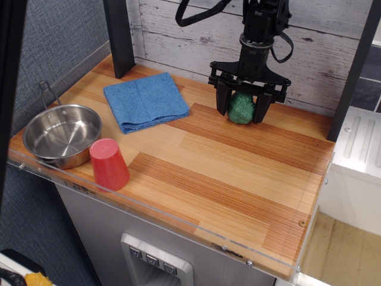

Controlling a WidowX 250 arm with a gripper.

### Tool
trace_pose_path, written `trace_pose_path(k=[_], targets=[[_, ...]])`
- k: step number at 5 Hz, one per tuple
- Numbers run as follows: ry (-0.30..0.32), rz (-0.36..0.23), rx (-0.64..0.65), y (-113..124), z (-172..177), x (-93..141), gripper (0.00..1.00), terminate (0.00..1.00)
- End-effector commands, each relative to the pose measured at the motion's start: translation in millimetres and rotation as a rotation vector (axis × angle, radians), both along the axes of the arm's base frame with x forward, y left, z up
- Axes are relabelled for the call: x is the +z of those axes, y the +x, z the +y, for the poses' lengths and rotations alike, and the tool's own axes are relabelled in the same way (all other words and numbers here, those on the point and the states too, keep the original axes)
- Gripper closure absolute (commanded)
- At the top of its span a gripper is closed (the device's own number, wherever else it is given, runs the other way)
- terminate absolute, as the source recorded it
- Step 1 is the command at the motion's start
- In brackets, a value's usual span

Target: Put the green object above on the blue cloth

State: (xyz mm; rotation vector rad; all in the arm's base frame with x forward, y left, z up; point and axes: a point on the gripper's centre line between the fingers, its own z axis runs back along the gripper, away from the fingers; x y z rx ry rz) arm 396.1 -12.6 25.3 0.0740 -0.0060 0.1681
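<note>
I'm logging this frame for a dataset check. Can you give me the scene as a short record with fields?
surface: wooden table
green object: at the back right, on the table, between the jaws
gripper: lowered around it, jaws close on both sides; contact unclear
blue cloth: back left, nothing on it
steel bowl: front left
red cup: upside down beside the bowl

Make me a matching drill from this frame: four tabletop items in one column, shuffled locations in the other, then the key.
Items:
1. green object
2. blue cloth
3. steel bowl
4. red cup

Places:
A. front left, upside down, beside the bowl
B. between the pincer fingers, near the back wall
C. far left edge, handle pointing back
D. back left, lying flat on the wood

Pairs: 1-B, 2-D, 3-C, 4-A
</note>
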Motion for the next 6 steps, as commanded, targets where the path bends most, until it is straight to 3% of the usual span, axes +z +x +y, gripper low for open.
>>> trace_pose_path(k=[1, 2, 3, 4, 5, 6], targets=[[0.023, -0.095, 0.041, -1, 12, 36, 1.0, 0.0], [0.032, -0.098, 0.074, -10, 21, 51, 1.0, 0.0], [0.005, -0.082, 0.116, -17, 34, 58, 1.0, 0.0], [0.026, -0.092, 0.179, -31, 51, 67, 1.0, 0.0], [0.052, -0.08, 0.304, -50, 84, 67, 1.0, 0.0], [0.053, -0.097, 0.347, -50, 108, 66, 1.0, 0.0]])
